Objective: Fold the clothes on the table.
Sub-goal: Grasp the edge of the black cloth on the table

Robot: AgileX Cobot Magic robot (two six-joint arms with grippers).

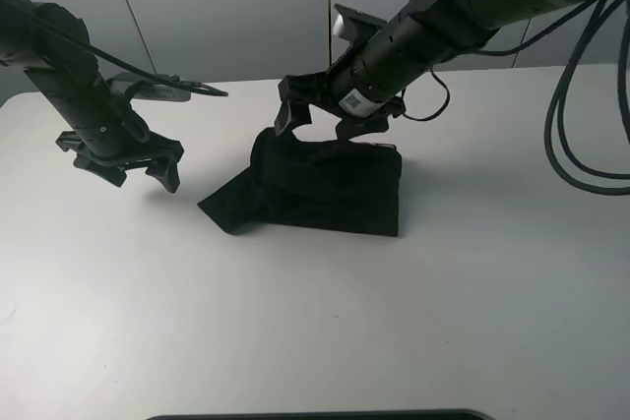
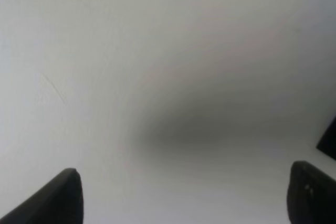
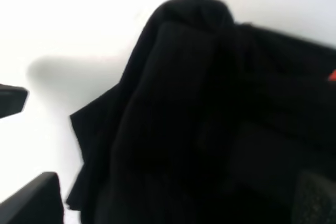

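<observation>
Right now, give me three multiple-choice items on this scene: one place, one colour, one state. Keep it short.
1. The left fingers are: A) over bare table, left of the shirt B) on the shirt C) past the table edge.
2. The shirt is: A) white B) red C) black.
3. The right fingers are: A) shut on cloth B) spread open above the shirt C) out of view.
Answers: A, only white table shows beneath them; C, the bundle is dark all over; B, their tips stand wide apart.

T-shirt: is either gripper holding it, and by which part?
Nothing is held. The right gripper hangs open over the T-shirt; the left gripper is open over the table.
</observation>
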